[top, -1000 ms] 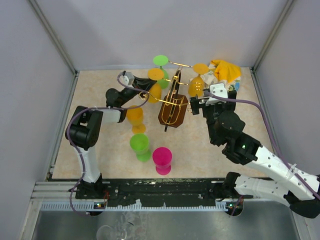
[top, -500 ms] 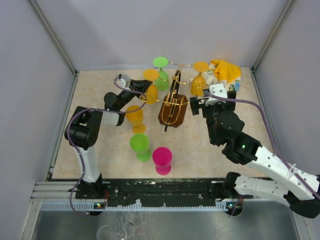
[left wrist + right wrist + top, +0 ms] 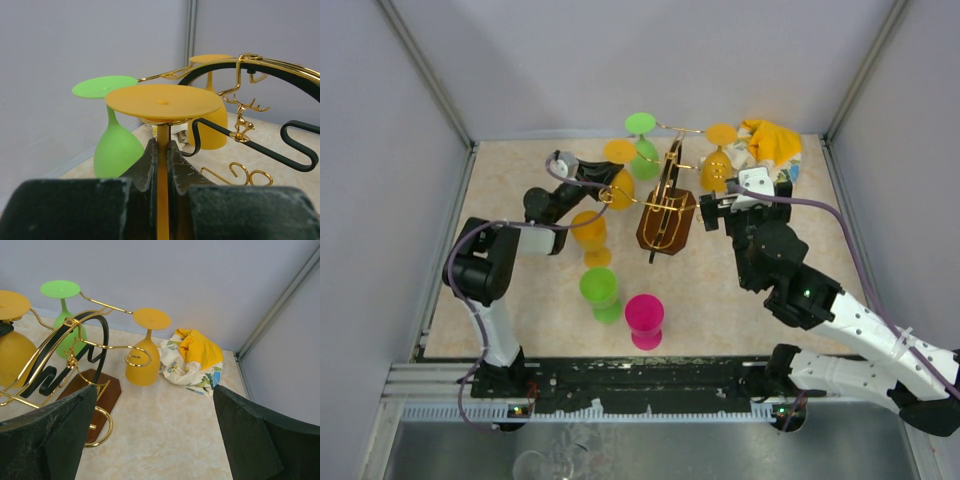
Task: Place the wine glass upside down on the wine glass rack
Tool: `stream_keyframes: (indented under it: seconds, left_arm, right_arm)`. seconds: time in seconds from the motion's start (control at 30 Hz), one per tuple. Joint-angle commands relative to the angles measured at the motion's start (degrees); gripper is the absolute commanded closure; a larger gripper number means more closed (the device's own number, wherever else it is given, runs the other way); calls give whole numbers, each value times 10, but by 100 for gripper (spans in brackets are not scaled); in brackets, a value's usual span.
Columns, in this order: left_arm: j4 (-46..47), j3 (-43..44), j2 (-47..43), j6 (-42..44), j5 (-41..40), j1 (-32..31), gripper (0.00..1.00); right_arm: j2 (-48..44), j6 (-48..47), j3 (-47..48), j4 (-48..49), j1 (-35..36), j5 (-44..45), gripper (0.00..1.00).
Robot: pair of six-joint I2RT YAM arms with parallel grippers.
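While scanning from above, I count six glasses, three orange, two green, one pink, and one wine glass rack (image 3: 665,215); beige marbled table (image 3: 720,310), grey walls. Left wrist: left gripper (image 3: 161,147) clamps the inverted orange wine glass (image 3: 162,102) by its stem, close to the rack's hooks. Right wrist: right gripper (image 3: 155,390) fingers wide, empty; one cloth (image 3: 192,360).

Glossy gold metal wire on wine glass rack (image 3: 665,225); wine glass (image 3: 162,101) matt plastic.

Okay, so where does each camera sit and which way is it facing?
Top external: above, behind the bases, looking down at the table; both arms, left gripper, right gripper.
Left wrist: along shut fingers clamping the orange glass stem, facing the back wall.
Right wrist: past open fingers toward the cloth in the corner.
Shared: rack and green glass, all three.
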Motion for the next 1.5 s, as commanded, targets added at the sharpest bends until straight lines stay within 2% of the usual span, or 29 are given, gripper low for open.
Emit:
stream_keyframes:
  seconds: [0.0, 0.27, 0.37, 0.6, 0.73, 1.2, 1.47]
  left_arm:
    - [61, -5, -28, 1, 30, -4, 100]
    - [56, -12, -29, 10, 36, -20, 100]
    - [53, -5, -22, 10, 40, -25, 95]
    - [59, 3, -12, 10, 23, -31, 50]
    - [61, -14, -20, 21, 10, -30, 39]
    - [95, -70, -44, 2, -1, 2, 35]
    - [99, -76, -52, -4, -10, 16, 26]
  right_arm:
    - [-6, 4, -2, 5, 3, 8, 1]
    - [-7, 6, -6, -2, 3, 11, 1]
    - [-8, 7, -8, -3, 3, 11, 1]
    - [-8, 6, -11, -3, 3, 12, 1]
    - [-7, 7, -14, 0, 3, 12, 1]
    - [-4, 10, -20, 2, 3, 12, 1]
    - [0, 15, -20, 0, 3, 10, 1]
